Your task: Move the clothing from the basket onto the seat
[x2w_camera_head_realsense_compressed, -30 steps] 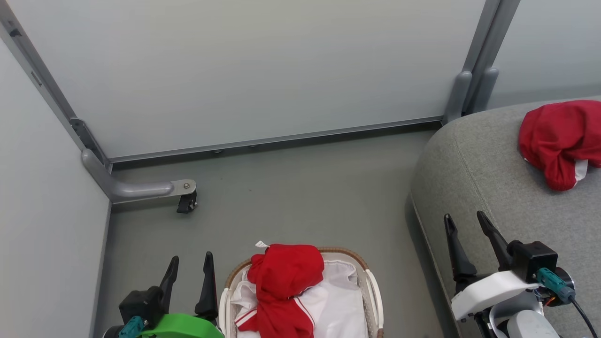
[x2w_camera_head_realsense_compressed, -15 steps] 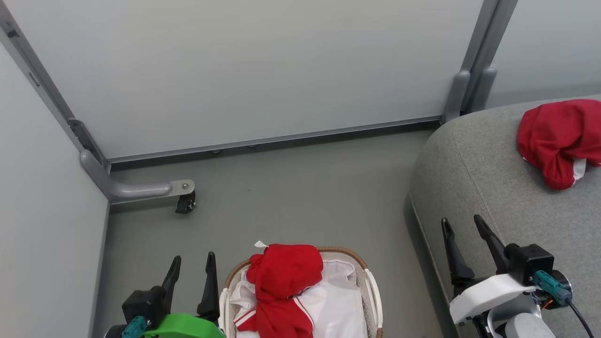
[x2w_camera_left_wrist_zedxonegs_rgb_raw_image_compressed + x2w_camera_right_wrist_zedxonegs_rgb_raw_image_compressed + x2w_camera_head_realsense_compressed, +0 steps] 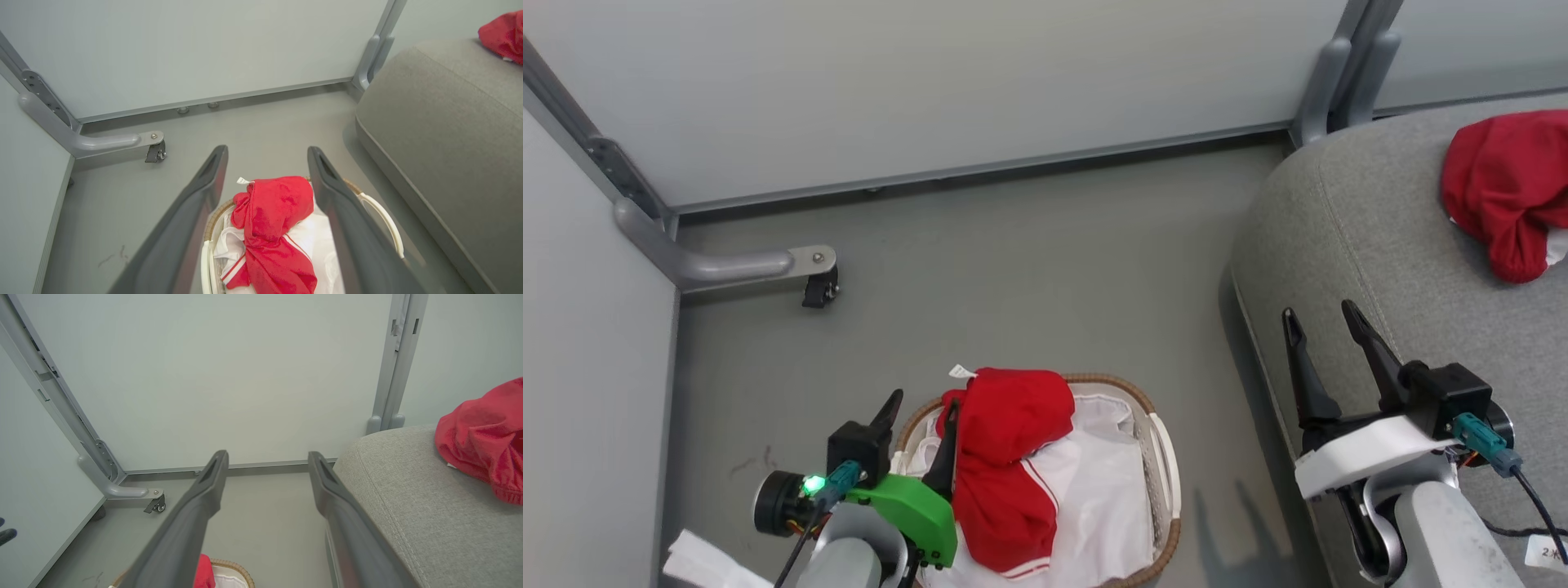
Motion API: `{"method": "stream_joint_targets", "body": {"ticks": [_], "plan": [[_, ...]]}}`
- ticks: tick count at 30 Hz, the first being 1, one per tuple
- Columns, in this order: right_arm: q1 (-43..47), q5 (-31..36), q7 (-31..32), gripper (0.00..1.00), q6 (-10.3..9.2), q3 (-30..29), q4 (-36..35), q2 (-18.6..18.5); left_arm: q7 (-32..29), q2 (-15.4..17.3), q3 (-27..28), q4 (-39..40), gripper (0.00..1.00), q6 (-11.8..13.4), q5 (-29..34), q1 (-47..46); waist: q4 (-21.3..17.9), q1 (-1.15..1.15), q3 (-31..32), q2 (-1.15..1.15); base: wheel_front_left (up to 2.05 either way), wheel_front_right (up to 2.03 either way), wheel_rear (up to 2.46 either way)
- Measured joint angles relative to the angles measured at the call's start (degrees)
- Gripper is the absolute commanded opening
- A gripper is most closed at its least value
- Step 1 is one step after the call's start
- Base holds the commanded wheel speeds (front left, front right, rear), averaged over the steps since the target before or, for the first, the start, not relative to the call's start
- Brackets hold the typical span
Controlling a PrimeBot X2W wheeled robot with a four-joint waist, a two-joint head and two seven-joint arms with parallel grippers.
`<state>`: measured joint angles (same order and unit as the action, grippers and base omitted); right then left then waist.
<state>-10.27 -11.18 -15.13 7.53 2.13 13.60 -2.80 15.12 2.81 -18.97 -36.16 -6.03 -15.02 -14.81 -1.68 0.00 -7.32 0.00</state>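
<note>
One piece of red clothing (image 3: 1005, 441) lies crumpled on the white liner in the basket (image 3: 1127, 388) on the floor. My left gripper (image 3: 925, 400) stands open over the basket's left rim, its right finger at the garment's left edge. In the left wrist view, my left gripper (image 3: 267, 149) frames this red clothing (image 3: 273, 212) and the basket (image 3: 216, 212) between its spread fingers. Another piece of red clothing (image 3: 1503, 188) rests on the grey seat (image 3: 1380, 245). My right gripper (image 3: 1317, 310) hangs open and empty at the seat's front edge. The right wrist view shows my right gripper (image 3: 267, 453), the seat (image 3: 408, 490) and the red clothing (image 3: 482, 437) on it.
Pale partition panels close off the back and left. A grey partition foot with a black caster (image 3: 809, 282) juts onto the grey floor (image 3: 1029, 269). A white paper tag on my left arm shows at the lower left. A black cable and label (image 3: 1547, 551) on my right arm show in front of the seat.
The head camera has tilted down, so the whole scene sits higher. My left gripper has come forward and to the right, from beside the basket to over its left rim. Both grippers stay open.
</note>
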Motion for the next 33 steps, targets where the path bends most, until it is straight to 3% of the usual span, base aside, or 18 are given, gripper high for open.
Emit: {"method": "stream_joint_targets", "body": {"ticks": [12,23,33], "plan": [[-7.45,0.25,0.0,1.0,0.0,1.45,-1.88,-0.03,-1.6,-0.12,-12.14,-21.53,1.0,-0.97,2.15,-12.53,-3.63,0.0,-13.86,0.0,0.0,0.0,0.0],[-13.35,-2.38,0.0,1.0,0.0,4.58,-5.27,-0.08,-3.07,0.11,-18.96,-32.37,1.0,-0.89,6.58,-21.96,-9.21,0.0,-26.38,0.0,0.0,0.0,0.0],[-16.82,-4.34,-0.01,1.0,0.0,8.09,-8.94,-0.05,-6.88,2.05,-22.82,-36.42,1.0,-0.01,9.51,-25.45,-15.31,0.01,-35.35,0.0,0.0,0.0,0.0]]}}
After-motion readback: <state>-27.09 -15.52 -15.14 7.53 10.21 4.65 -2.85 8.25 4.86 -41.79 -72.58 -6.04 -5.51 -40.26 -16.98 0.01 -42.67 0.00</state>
